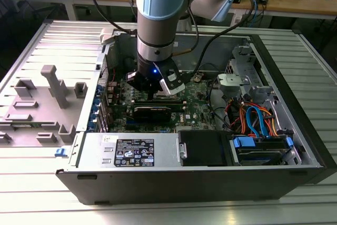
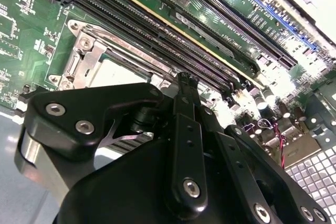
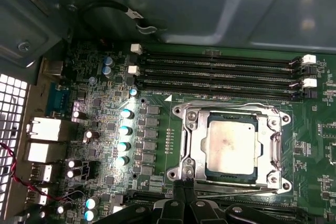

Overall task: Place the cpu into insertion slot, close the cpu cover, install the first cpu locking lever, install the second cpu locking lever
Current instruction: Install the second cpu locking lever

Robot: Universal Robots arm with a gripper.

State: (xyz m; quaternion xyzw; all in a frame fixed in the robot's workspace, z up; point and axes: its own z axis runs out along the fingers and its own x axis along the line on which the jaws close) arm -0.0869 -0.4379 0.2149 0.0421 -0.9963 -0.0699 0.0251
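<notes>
The cpu (image 3: 231, 145) lies flat in the insertion slot (image 3: 284, 119) on the green board, its dull silver top showing through the window of the cpu cover (image 3: 196, 145), which lies down over it. A thin wire lever (image 3: 231, 104) runs along one side of the socket and another (image 3: 236, 184) along the side nearest my fingers. My gripper (image 3: 181, 184) is shut, its tips at the socket's corner with nothing seen between them. In the second wrist view the gripper (image 2: 184, 78) stands just beside the cpu (image 2: 113, 72). In the exterior view the gripper (image 1: 154, 93) hangs low inside the open computer case, hiding the socket.
Long black memory slots (image 3: 215, 72) run beside the socket. A row of capacitors (image 3: 125, 137) and rear ports (image 3: 44, 129) sit further off. Case walls (image 1: 274, 67), a silver power unit (image 1: 202, 148), drive bay (image 1: 260, 146) and coloured cables (image 1: 253, 117) ring the board.
</notes>
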